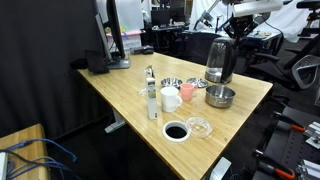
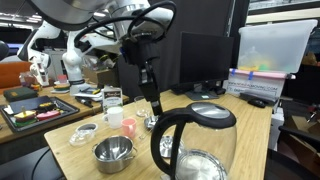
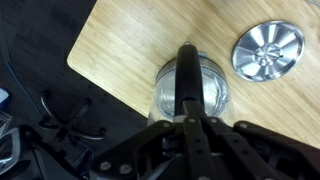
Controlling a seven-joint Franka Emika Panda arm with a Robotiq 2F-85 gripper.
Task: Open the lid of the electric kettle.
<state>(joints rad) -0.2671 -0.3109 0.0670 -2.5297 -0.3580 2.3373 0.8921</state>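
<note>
The electric kettle (image 1: 218, 64) stands at the table's far side, with a clear body, steel base and black top; in an exterior view it fills the foreground (image 2: 196, 148). Its lid (image 2: 207, 112) lies flat on top, down. My gripper (image 1: 232, 30) hangs just above the kettle, apart from it, and also shows in an exterior view (image 2: 153, 100). In the wrist view my gripper's fingers (image 3: 190, 128) are pressed together and empty, directly over the kettle (image 3: 208, 95) and its black handle (image 3: 186, 70). The lid is not distinct there.
A steel bowl (image 1: 221, 97) (image 2: 113, 152) (image 3: 267, 50) sits next to the kettle. A white mug (image 1: 170, 98), pink cup (image 1: 187, 92), clear dish (image 1: 198, 126) and upright carton stand mid-table, near a round cable hole with a white rim. The table edge (image 3: 95, 75) is close.
</note>
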